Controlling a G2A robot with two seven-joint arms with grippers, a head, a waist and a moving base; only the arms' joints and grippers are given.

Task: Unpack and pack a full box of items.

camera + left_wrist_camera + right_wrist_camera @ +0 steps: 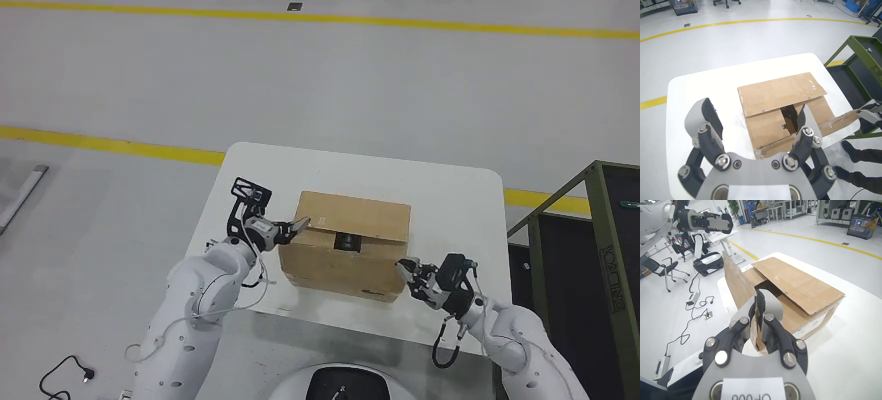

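A brown cardboard box (350, 225) sits mid-table. Its far flap (780, 94) lies flat over the top. The near flap (734, 281) stands lifted, and my right gripper (757, 306) is shut on its edge at the box's right front corner (410, 272). Between the flaps a gap (789, 117) opens onto the dark inside, where a dark item (346, 241) shows. My left gripper (755, 103) hovers open above the box's left end (285, 228), holding nothing, with one finger (802, 117) over the gap.
The white table (440, 200) has bare room behind and to the right of the box. A green metal cart (600, 230) stands just off the table's right edge. The box sits close to the table's front edge.
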